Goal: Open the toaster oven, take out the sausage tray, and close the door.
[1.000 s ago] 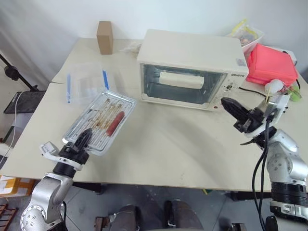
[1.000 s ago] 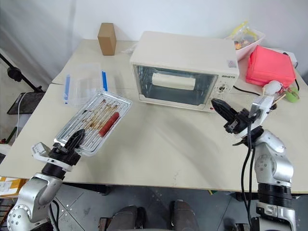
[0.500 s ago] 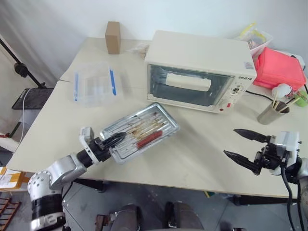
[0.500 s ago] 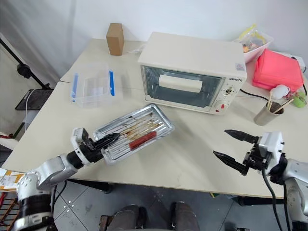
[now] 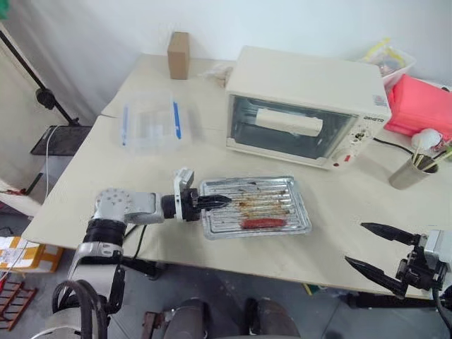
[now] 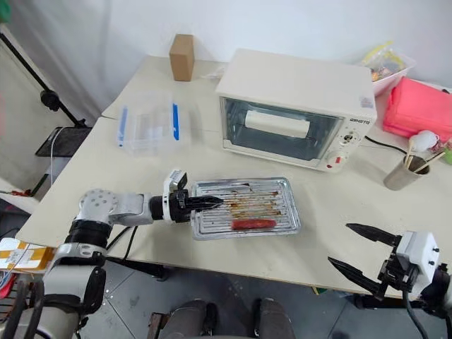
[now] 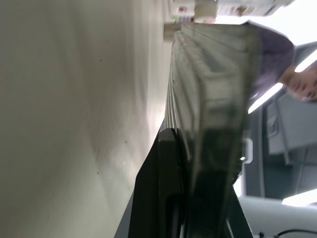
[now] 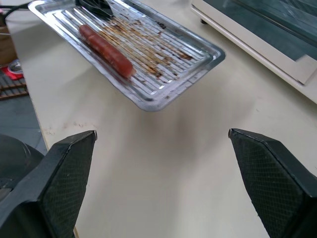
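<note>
Pale surface (image 5: 141, 183) against a white wall, oven (image 5: 305, 106) at the back with door (image 5: 291, 131) shut. Left pincer (image 5: 212, 203) clamped on the near-left rim of the tray (image 5: 258, 206), sausage (image 5: 263, 222) inside, held in front of the oven. Right pincer (image 5: 378, 248) spread wide, empty, near the front edge. Looks like the last step: lowering the tray flat, then letting go.

Soft, even light falls from above, leaving a faint shadow under the sausage tray (image 5: 256, 207). The left wrist view is dim and smeared, with ceiling strip lights glaring at its edge.
</note>
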Robot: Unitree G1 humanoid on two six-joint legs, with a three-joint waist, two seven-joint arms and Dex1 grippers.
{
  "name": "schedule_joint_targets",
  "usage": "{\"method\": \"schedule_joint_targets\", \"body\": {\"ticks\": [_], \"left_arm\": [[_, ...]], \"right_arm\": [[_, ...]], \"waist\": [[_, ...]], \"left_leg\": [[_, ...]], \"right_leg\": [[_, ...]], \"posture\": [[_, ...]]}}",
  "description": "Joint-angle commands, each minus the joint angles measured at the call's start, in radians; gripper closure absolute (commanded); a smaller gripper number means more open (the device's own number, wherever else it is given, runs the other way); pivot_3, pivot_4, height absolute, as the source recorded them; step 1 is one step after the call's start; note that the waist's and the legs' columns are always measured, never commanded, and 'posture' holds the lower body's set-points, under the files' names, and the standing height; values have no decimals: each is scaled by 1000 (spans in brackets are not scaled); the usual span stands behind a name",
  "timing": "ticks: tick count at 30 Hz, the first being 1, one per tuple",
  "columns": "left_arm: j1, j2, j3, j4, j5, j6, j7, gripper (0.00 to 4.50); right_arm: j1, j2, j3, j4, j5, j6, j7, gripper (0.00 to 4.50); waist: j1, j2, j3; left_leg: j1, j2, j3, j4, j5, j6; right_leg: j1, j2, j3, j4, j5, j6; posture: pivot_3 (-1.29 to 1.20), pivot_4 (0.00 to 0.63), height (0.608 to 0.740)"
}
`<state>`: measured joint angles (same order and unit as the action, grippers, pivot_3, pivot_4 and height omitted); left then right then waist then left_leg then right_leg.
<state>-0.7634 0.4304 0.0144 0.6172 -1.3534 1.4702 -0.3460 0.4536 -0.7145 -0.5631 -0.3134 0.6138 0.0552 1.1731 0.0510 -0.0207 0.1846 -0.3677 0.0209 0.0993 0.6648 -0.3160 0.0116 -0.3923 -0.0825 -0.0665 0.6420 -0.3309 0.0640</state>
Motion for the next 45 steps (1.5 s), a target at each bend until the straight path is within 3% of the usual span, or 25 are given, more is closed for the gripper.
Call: {"method": "schedule_joint_targets", "body": {"ticks": [1, 6, 9, 14, 22, 24, 26, 29, 34, 38, 45], "left_arm": [[-77, -57, -92, 84, 189, -45, -149, 4500], [-171, -117, -139, 185, 386, -92, -278, 4500], [-200, -132, -123, 211, 455, -108, -327, 3876], [-207, -117, -93, 191, 533, -109, -403, 2307], [-67, 36, -68, -68, 579, -138, -504, 25], [-2, 80, -52, -167, 596, -212, -526, 25], [159, 191, -32, -349, 685, -484, -607, 25], [297, 283, -22, -472, 808, -788, -661, 25], [355, 268, 77, -458, 936, -1264, -645, 25], [398, 311, 96, -439, 974, -1435, -740, 25], [451, 346, 114, -413, 984, -1526, -819, 25]], "right_arm": [[34, 14, -35, -69, 13, 1, -25, 33], [54, 29, -33, -102, 16, 5, -57, 33], [54, 34, -26, -106, 12, 2, -67, 0], [38, 37, -9, -92, 4, -5, -77, 0], [-8, 35, 27, -60, -14, -17, -69, 0], [-27, 32, 40, -47, -18, -20, -66, 0], [-74, 22, 70, -14, -22, -26, -54, 0], [-139, 8, 100, 28, -27, -27, -38, 0], [-248, -23, 153, 65, -31, -10, -6, 0], [-310, -49, 177, 67, -16, 13, 12, 0], [-367, -91, 193, 99, -15, 36, 63, 0]], "waist": [[8, 1, 0], [26, 5, -3], [28, 7, -4], [24, 7, -4], [-15, 7, -4], [-27, 7, -4], [-49, 7, -4], [-64, 7, -3], [-45, 10, -2], [-37, 10, -2], [-46, 10, -2]], "left_leg": [[0, 0, -1, 0, 0, 0], [-1, -6, -3, 0, -1, -4], [-1, -9, -4, 0, -1, -1], [-4, -10, -4, -1, -3, 2], [-4, -9, -4, -2, -1, 3], [-3, -9, -4, -3, 0, 5], [-2, -9, -4, -4, 1, 5], [1, -9, -3, -10, 3, 3], [-1, -9, -4, -14, 4, 2], [-3, -9, -4, -15, 3, 8], [-4, -9, -5, -15, 0, 14]], "right_leg": [[1, 0, -1, 0, 0, 0], [2, -8, -2, -2, 3, 6], [3, -12, -4, -5, 5, 9], [2, -13, -4, -9, 6, 11], [2, -13, -4, -8, 6, 11], [2, -13, -4, -8, 6, 11], [2, -13, -4, -7, 6, 10], [0, -12, -2, -8, 5, 8], [-2, -13, -3, -10, 6, 6], [-2, -13, -4, -16, 6, 6], [-1, -13, -10, -17, 7, 7]], "posture": [[0, 150, 740], [0, 150, 740], [0, 150, 740], [0, 150, 740], [0, 150, 740], [0, 150, 740], [0, 150, 740], [0, 150, 740], [0, 150, 740], [0, 150, 740], [0, 150, 740]]}}
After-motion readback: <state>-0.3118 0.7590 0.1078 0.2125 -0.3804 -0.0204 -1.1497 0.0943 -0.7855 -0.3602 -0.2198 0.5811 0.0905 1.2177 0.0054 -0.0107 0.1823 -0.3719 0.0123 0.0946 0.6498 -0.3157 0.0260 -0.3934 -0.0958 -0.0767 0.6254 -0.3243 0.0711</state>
